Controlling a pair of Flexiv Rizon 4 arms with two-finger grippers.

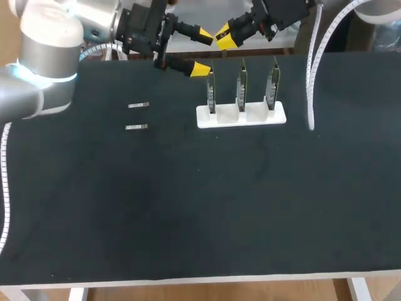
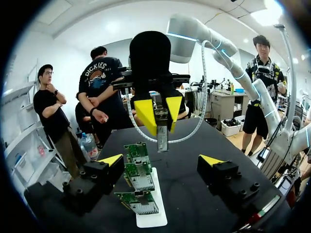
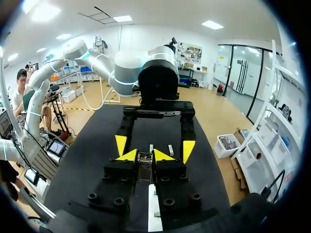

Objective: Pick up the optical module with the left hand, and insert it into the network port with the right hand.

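On the black bench [image 1: 200, 207], the left arm [image 1: 44, 69] comes in from the upper left of the head view and the right arm [image 1: 285, 12] from the upper right. They meet at top centre, just behind a white stand [image 1: 241, 116] holding three upright boards [image 1: 241, 88].

The left end effector [image 1: 202, 52] is spread wide and holds nothing. The right end effector [image 1: 224, 37] is clenched on the module [image 2: 162, 138], which hangs below its tips above the boards and touches none of them.

So the pickup and handover look done. What's left is lining the module up with a port and pushing it in. Two spares [image 1: 138, 105] lie at the left of the bench.
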